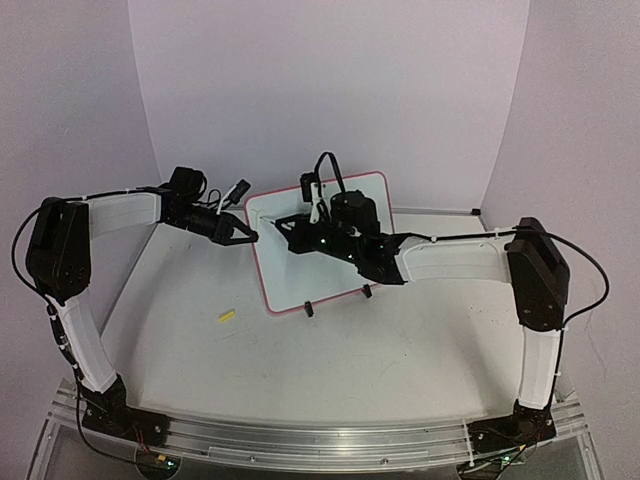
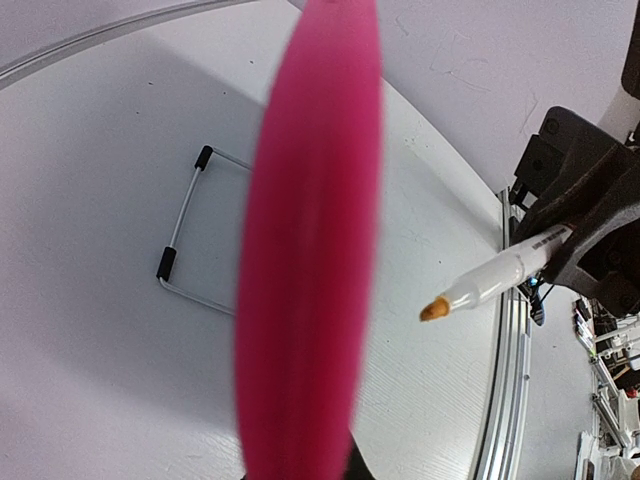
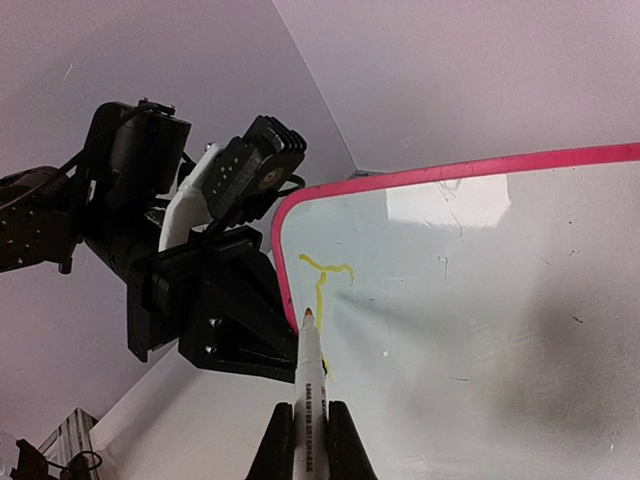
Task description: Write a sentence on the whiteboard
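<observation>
Right claw [image 3: 310, 440] clamps marker [image 3: 309, 375], tip toward whiteboard [image 3: 480, 300] | left claw [image 1: 245, 236] pinches its left edge | long axis left-right

Whiteboard [image 2: 310, 250] edge-on, blurred, beside orange-tipped marker [image 2: 495, 282] in right end effector [image 2: 572, 238]

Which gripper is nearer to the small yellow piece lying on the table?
Left. The left gripper is at the left edge of the board, just behind the yellow piece; the right gripper, holding a marker, is over the board, farther to the right.
</observation>
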Controlling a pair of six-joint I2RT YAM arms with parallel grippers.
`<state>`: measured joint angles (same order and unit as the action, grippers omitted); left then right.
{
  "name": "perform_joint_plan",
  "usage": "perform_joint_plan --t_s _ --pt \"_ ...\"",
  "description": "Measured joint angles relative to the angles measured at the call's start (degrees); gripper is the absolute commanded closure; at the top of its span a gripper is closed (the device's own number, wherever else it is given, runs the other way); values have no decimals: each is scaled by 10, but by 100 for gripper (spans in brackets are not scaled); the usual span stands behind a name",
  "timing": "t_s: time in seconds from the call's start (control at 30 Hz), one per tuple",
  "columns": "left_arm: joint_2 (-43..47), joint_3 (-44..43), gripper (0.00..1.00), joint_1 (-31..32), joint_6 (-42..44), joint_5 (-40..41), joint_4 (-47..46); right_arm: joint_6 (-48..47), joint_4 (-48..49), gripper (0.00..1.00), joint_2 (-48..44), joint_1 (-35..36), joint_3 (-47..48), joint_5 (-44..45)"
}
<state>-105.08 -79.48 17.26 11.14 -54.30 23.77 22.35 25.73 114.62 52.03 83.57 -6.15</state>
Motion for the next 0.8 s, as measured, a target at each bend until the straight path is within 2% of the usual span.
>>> perform_joint_plan --t_s 0.8 --pt "0 0 100 0 0 0 0 -13 -28 100 27 0 26 5"
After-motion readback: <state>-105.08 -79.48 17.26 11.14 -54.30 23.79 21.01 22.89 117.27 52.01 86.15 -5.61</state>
